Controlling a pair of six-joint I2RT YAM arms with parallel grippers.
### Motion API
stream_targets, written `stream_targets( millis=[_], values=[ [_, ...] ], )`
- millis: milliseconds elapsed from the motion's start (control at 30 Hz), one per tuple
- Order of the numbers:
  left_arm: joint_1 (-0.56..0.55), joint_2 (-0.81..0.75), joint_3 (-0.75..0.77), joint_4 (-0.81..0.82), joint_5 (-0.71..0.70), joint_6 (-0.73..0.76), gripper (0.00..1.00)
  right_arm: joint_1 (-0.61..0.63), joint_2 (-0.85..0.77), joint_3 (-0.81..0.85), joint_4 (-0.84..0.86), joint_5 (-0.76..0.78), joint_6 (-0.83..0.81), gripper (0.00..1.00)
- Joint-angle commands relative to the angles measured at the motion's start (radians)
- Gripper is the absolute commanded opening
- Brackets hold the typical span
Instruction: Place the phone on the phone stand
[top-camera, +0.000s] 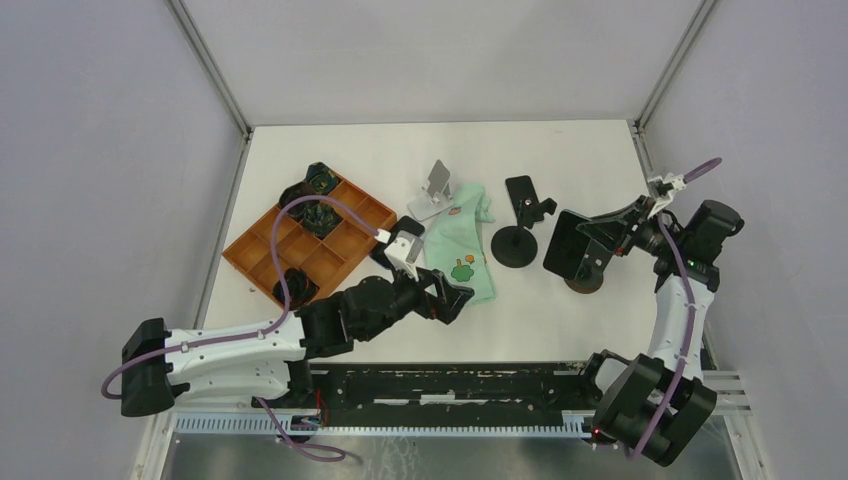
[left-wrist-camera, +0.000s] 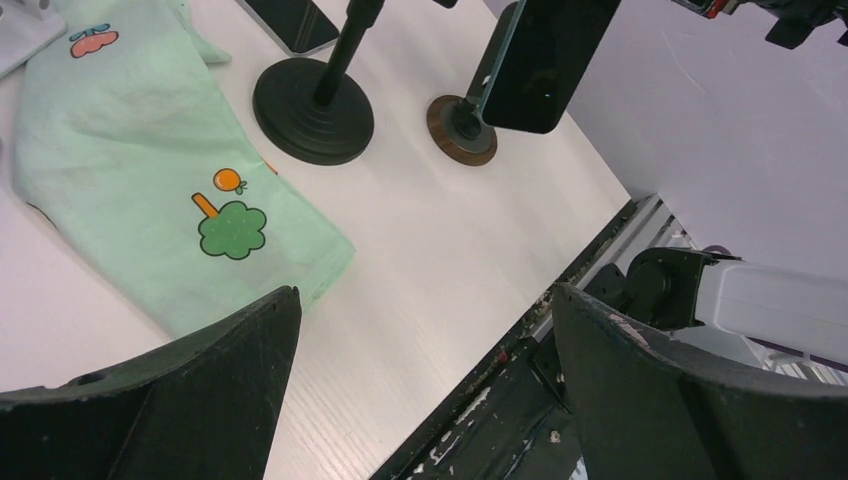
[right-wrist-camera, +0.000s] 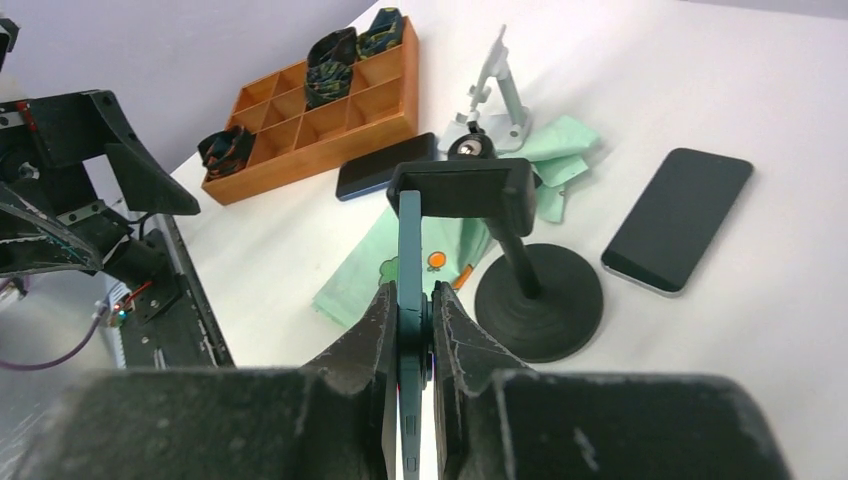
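Note:
My right gripper (right-wrist-camera: 412, 292) is shut on a dark blue phone (right-wrist-camera: 410, 240), held upright and edge-on between the fingers. In the top view this phone (top-camera: 566, 245) stands over a small stand with a round brown base (top-camera: 583, 284), and the right gripper (top-camera: 598, 238) is just right of it. From the left wrist the phone (left-wrist-camera: 545, 55) sits against the post of the brown-based stand (left-wrist-camera: 461, 131); I cannot tell whether it rests on it. My left gripper (left-wrist-camera: 425, 295) is open and empty above the table's near edge, by the green cloth (top-camera: 462, 245).
A black stand with a round base (top-camera: 514, 246) and clamp head stands left of the held phone. A second phone (top-camera: 522, 192) lies flat behind it. A white stand (top-camera: 436, 188) is at the cloth's far end. A wooden tray (top-camera: 262, 240) is left, a third phone (right-wrist-camera: 385, 166) beside it.

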Motion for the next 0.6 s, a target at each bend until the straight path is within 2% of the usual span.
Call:
stream_targets(
  millis=[0, 400, 500, 567],
  values=[
    [-0.004, -0.026, -0.015, 0.005, -0.050, 0.040, 1.00, -0.049, -0.025, 0.053, 0.076, -0.048, -0.013, 0.00],
    [-0.004, -0.085, -0.043, -0.025, -0.089, 0.039, 1.00, -0.149, 0.038, 0.086, 0.083, 0.008, -0.130, 0.01],
    [-0.004, -0.102, -0.048, -0.037, -0.099, 0.039, 1.00, -0.151, 0.065, 0.131, -0.058, 0.048, -0.278, 0.03],
    [-0.003, -0.113, -0.052, -0.044, -0.104, 0.039, 1.00, -0.152, 0.105, 0.204, -0.301, 0.092, -0.500, 0.05]
  ],
)
